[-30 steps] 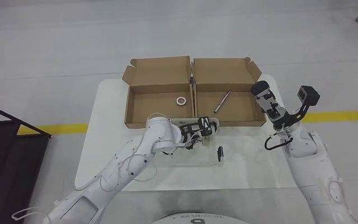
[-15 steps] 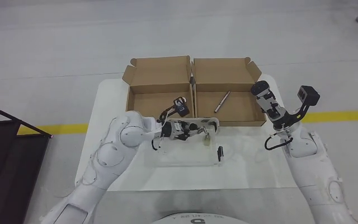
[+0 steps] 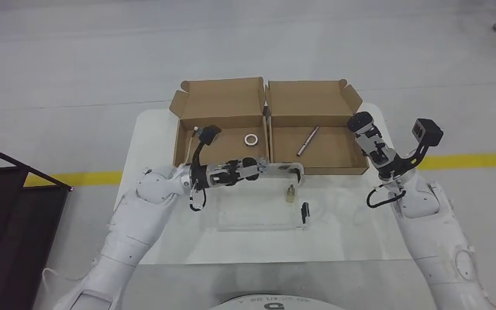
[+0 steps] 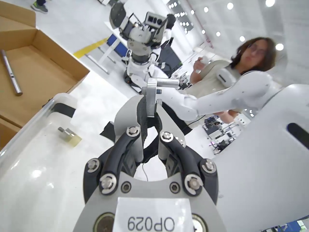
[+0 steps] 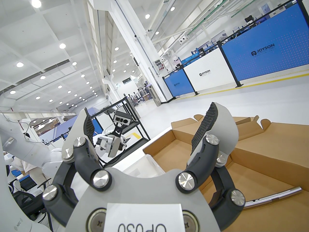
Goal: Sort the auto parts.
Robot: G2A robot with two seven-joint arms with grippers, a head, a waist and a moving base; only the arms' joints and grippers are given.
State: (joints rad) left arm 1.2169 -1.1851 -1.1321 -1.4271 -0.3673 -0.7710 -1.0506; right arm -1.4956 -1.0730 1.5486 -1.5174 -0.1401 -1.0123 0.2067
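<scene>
**A:** How is the left arm posed?

**B:** It lies stretched across the table [image 3: 349,225] from 8 o'clock. The left gripper [image 3: 260,167] is over the 12 o'clock rim of the clear tray [image 3: 240,213], just short of the boxes. Its fingers are nearly closed, pinching a small metal bracket [image 4: 152,90] with a stub pin on it.

**A:** And the right arm?

**B:** The right gripper [image 3: 361,122] is raised at 2 o'clock, above the outer wall of the right box [image 3: 333,147]. Its jaws are spread wide with nothing between them.

**A:** What's in the boxes?

**B:** Both are open cardboard, side by side at 12 o'clock. The left box [image 3: 225,143] holds a ring [image 3: 250,140]. The right box holds a rod [image 3: 308,141], lying slanted.

**A:** And the tray?

**B:** A brass block [image 3: 290,194] sits on its 3 o'clock side. A black piece [image 3: 304,211] is at the 4 o'clock edge, but I cannot tell whether it is inside or on the rim.
</scene>
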